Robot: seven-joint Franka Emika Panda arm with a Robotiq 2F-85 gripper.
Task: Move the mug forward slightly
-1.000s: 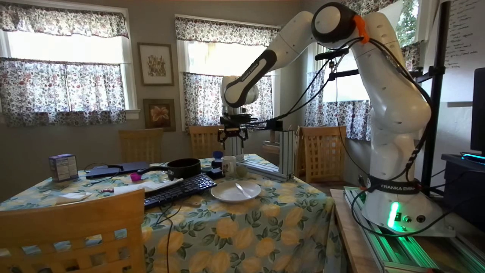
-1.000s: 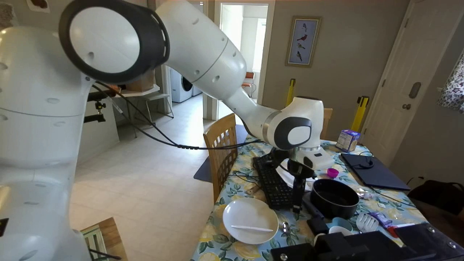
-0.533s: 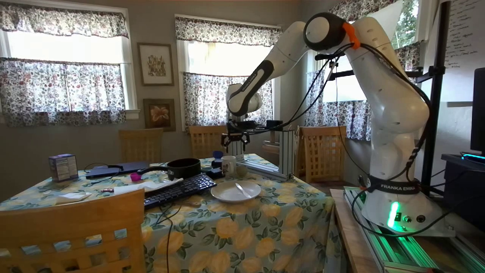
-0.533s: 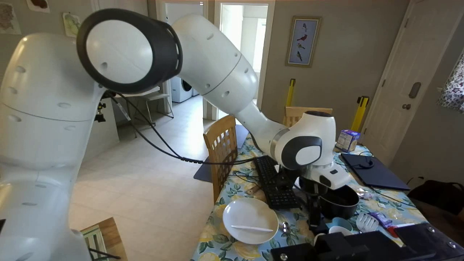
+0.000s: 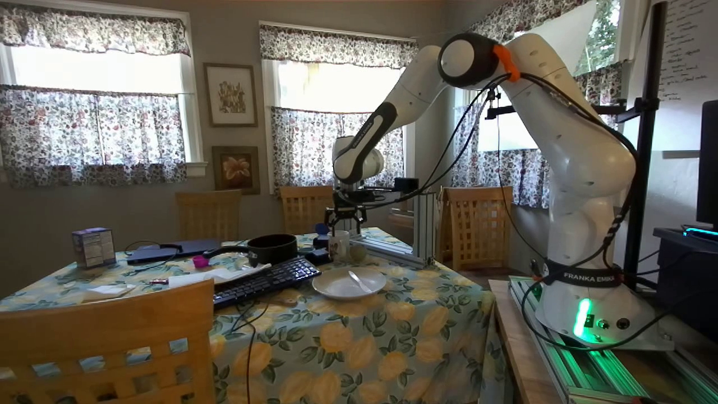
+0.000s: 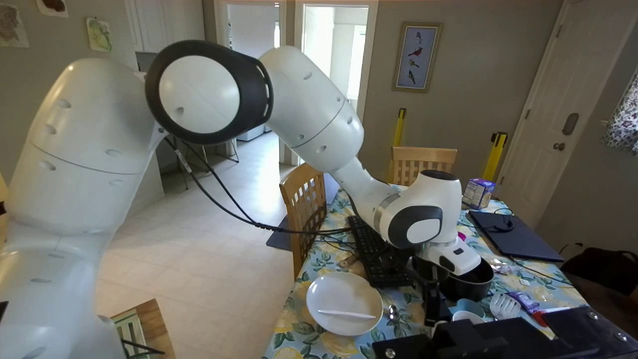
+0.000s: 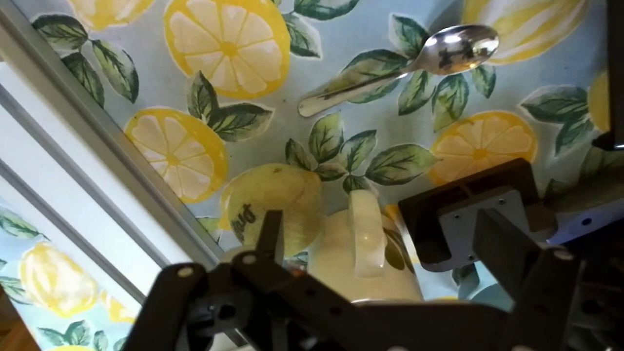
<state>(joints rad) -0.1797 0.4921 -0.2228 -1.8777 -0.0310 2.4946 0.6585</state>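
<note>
The mug is pale tan-white and stands upright on the table. In the wrist view its handle points toward the top of the picture, and its lower part is hidden behind the gripper. In an exterior view the mug stands behind the plate. My gripper is open and empty, with its fingers spread wide on either side of the mug. In an exterior view the gripper is just above the mug's rim. In an exterior view the gripper hangs beside the pot, and the mug is largely hidden there.
A yellow-green round object sits beside the mug. A dark boxy item lies on its other side. A metal frame, a black pot, a white plate, a keyboard and a spoon are near.
The arm has come down, and my gripper is now lower, just over the mug. In an exterior view it has also shifted right, away from the keyboard. The mug has not moved.
</note>
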